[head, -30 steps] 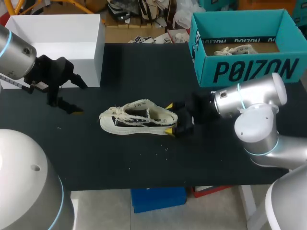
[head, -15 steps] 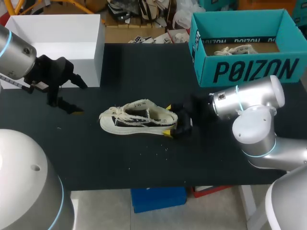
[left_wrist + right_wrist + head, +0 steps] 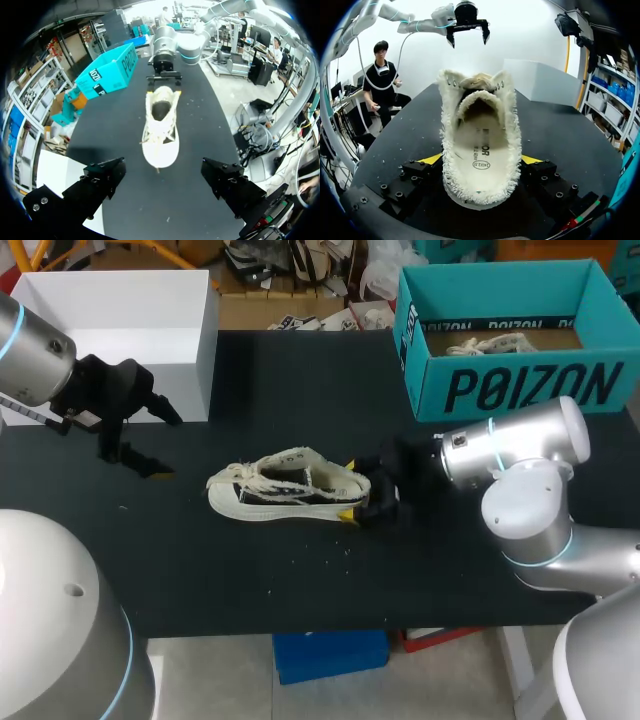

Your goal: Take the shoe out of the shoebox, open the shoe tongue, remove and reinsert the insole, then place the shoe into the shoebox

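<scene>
Right arm reaches in low and level. The right gripper is clamped on both sides of the heel of the shoe, which stands on its sole mid-table, outside the shoebox. The left gripper hangs well apart from the toe, fingers spread wide.

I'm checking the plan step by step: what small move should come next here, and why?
Probably bring the left gripper toward the tongue of the shoe. The right gripper clasps the heel, steadying the shoe on the table. The insole lies inside, and the left gripper hangs open beyond the toe, holding nothing.
</scene>
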Controlling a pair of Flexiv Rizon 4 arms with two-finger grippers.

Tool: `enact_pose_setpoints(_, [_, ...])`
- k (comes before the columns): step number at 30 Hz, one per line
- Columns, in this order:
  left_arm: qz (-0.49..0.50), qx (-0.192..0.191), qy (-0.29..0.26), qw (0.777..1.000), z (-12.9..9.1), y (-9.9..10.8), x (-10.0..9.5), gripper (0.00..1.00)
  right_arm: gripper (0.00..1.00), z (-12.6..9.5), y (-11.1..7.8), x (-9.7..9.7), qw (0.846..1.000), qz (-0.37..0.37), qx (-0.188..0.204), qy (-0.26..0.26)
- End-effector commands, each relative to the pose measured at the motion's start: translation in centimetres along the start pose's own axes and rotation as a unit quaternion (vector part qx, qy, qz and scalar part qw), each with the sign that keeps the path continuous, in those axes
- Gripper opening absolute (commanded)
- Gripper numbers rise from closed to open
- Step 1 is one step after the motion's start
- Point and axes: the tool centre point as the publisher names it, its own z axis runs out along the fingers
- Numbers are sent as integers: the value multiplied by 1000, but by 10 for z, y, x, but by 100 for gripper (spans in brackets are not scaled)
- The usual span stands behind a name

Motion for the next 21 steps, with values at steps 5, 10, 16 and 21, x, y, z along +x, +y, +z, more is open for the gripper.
enact_pose_setpoints(5, [-108,-104,-52,987,0,-29,8,100,0,3,0,-1,1000,1,1,-1])
enact_pose_setpoints(10, [-157,-115,-47,980,11,-63,22,100,0,3,0,-1,1000,1,1,-1])
enact_pose_setpoints(16, [-157,-115,-47,980,11,-63,22,100,0,3,0,-1,1000,1,1,-1])
enact_pose_setpoints(21, [-157,-115,-47,980,11,-63,22,100,0,3,0,-1,1000,1,1,-1])
